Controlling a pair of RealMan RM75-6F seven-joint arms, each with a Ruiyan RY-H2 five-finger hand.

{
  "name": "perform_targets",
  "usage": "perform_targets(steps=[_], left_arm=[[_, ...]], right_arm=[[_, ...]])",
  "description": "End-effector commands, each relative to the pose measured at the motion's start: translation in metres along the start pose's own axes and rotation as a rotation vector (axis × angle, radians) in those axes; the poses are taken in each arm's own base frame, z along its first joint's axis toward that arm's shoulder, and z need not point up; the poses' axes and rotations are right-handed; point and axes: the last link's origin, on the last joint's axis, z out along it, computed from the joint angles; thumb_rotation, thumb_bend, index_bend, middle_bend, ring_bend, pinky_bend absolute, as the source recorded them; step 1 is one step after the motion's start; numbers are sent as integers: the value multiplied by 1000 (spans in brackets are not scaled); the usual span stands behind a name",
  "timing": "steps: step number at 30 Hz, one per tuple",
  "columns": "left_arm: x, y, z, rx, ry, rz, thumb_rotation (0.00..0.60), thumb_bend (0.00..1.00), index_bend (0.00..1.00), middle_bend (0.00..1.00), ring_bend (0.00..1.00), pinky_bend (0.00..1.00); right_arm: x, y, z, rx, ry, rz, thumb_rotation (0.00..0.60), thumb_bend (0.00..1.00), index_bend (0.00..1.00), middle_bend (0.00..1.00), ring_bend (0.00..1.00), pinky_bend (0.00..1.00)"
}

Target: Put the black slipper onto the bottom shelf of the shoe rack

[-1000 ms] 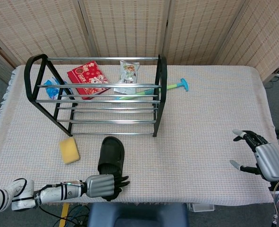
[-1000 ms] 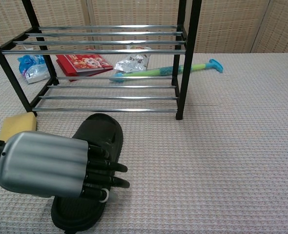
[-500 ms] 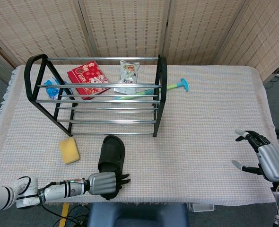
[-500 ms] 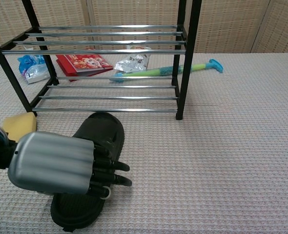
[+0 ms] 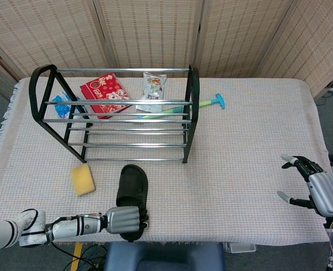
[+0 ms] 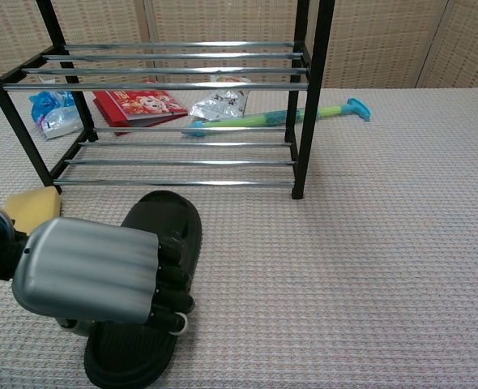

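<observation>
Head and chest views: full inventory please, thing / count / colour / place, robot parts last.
black rubber slipper: 1, black, on the cloth in front of the rack, heel under the left hand
black metal shoe rack with chrome rails: 1, black and silver, table's far left
yellow sponge block: 1, yellow, left of the slipper
red printed packet: 1, red, behind the rack
white and green snack bag: 1, behind the rack
blue and clear plastic bag: 1, behind the rack's left end
green and blue long-handled brush: 1, behind the rack's right post
woven table cloth: 1, pale
left hand: 1, silver, fingers curled over the slipper's heel
right hand: 1, silver, open, table's right edge
</observation>
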Motion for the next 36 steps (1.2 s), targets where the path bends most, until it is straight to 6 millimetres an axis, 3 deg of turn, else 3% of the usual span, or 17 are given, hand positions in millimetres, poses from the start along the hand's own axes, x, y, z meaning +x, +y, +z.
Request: perform_targets(steps=[1,21,36], left_arm=[[-1,-3,-2,6,12,-9,600,62,583,407,396,468],[23,-3,-56,172,104,30,600,63,612,491,436,502],[6,-53,-24,250,22,122,600,63,616,491,431,501]], right_arm=[[0,0,1,3,0,0,600,162,174,360,226,253],[-1,-6,6,32,-1,1,600,162,174,360,226,253],[-1,-4,5,19,-2,-3,600,161,174,360,226,253]])
